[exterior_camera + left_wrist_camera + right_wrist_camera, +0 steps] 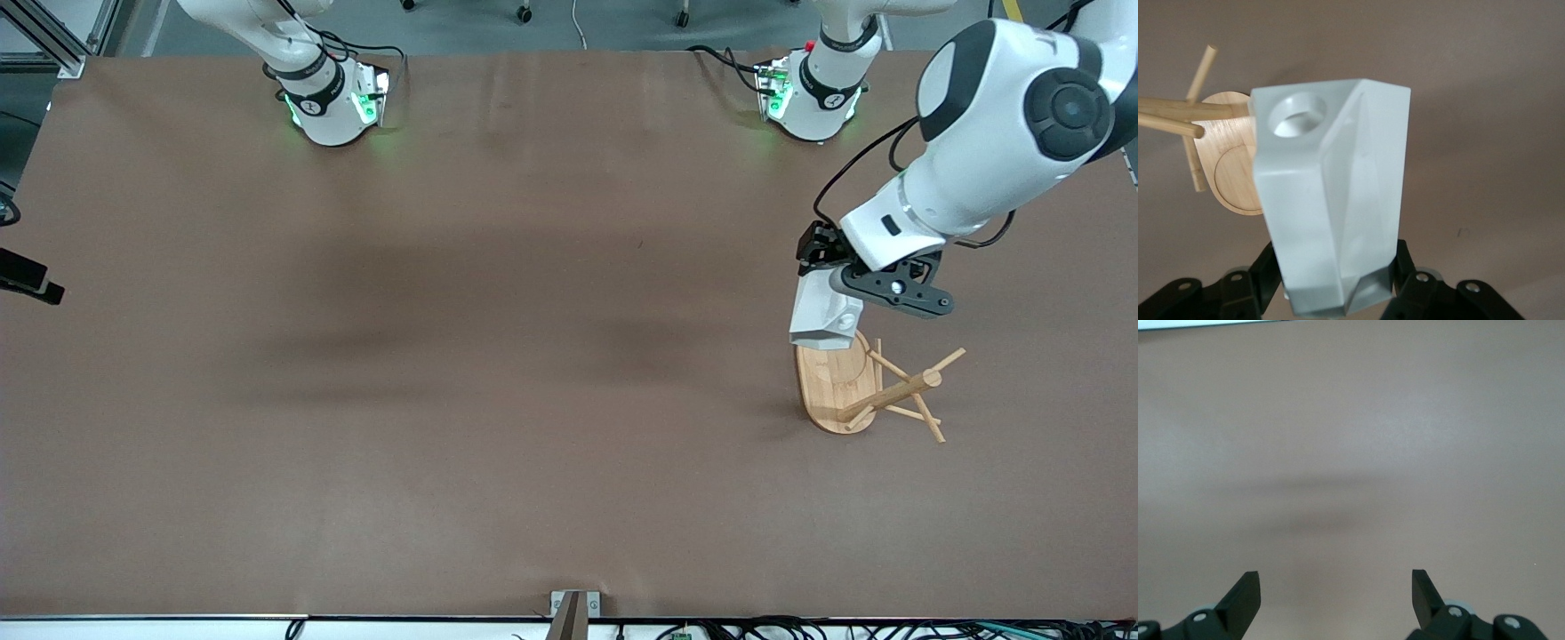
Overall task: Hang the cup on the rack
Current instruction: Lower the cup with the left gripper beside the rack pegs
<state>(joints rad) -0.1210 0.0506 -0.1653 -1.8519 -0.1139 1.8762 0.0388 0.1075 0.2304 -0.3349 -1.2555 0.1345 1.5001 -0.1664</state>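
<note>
My left gripper (822, 293) is up in the air over the table's brown surface (498, 356) at the left arm's end, clamped on the cup (825, 318). In the left wrist view the black fingers (1261, 277) squeeze the cup (1331, 200) on both sides near its rim end, so the white faceted body sticks straight out from the gripper. The blocky handle with the round hole sits at the tip away from the fingers.

The rack (867, 387) is right under and just past the held cup. In the front view the cup's lower end overlaps the edge of the oval bamboo base; I can't tell if they touch. The post and thin pegs lean out from the base. In the left wrist view the rack (1221, 157) shows beside the cup's handle end, with one peg tip close to the hole but not in it. Cup not hung on any peg.

My right gripper (1336, 590) is moving at the left edge of the front view, hovering over bare table, fingers spread wide, nothing between them.
</note>
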